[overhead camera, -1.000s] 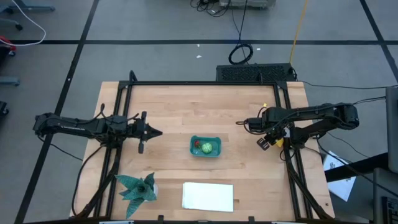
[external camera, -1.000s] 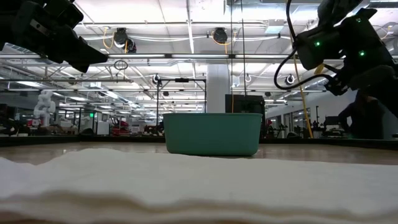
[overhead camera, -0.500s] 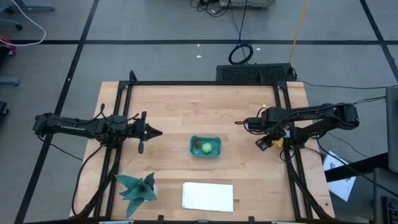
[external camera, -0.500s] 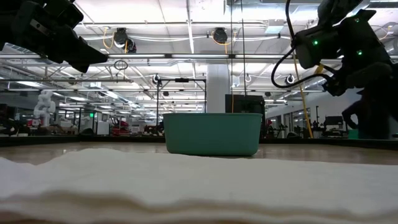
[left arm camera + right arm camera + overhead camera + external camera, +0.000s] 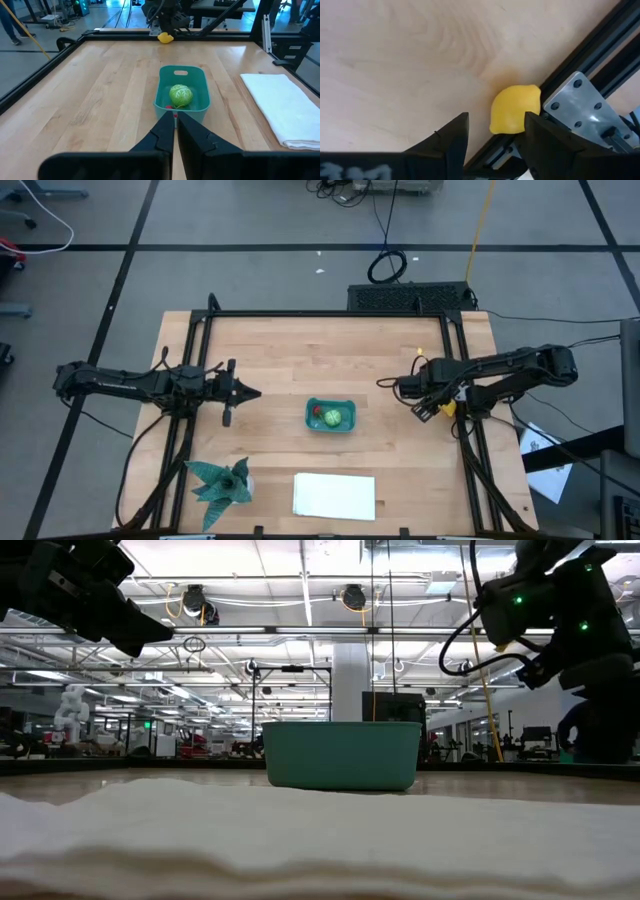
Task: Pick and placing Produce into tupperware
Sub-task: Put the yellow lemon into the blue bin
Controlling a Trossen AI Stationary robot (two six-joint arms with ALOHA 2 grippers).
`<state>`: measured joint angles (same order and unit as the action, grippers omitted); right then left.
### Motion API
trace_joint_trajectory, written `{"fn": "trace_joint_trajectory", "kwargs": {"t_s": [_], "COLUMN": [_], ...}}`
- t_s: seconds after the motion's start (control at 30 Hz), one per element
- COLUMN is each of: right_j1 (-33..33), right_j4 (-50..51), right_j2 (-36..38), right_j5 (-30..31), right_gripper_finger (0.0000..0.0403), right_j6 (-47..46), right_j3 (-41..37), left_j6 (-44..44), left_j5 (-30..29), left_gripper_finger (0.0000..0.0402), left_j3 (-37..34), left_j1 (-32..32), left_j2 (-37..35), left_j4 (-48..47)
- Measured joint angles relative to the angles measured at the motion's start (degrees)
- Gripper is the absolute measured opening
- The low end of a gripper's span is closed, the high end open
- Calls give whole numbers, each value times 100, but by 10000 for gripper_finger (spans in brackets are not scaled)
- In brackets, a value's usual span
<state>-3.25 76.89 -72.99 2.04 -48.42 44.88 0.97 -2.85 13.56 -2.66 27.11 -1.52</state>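
while the left gripper (image 5: 252, 392) is being kept closed short of the tupperware (image 5: 331, 416), the yellow produce (image 5: 514, 110) is being straddled by the right gripper (image 5: 492, 131), jaws apart, at the bench (image 5: 300, 360) edge.

Grey floor (image 5: 250, 220) with dark lines, coiled black cable (image 5: 387, 266), ceiling lights (image 5: 200, 600)

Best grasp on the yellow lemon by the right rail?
Grip the lemon across its rounded middle, coming down from above. It sits against the black frame rail, so a side approach from there is blocked. The right gripper is open and nearly straddles it; one finger must fit beside the rail.
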Motion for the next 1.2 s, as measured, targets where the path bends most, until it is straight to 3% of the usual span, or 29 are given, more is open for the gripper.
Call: {"fn": "trace_joint_trajectory", "kwargs": {"t_s": [0.47,0.9,1.2], "right_j1": [451,616,617], "right_j4": [-2,-122,-218], "right_j2": [0,-2,-263], "right_j5": [79,68,50], "right_gripper_finger": [195,201,201], "right_j6": [-729,1096,1073], "right_j3": [0,-5,-26], "left_j6": [30,66,85], "left_j5": [9,24,24], "left_gripper_finger": [26,26,26], "left_j3": [0,0,0], "left_j1": [-1,-1,-1], "left_j2": [-2,-1,-2], "left_j4": [2,9,32]}}
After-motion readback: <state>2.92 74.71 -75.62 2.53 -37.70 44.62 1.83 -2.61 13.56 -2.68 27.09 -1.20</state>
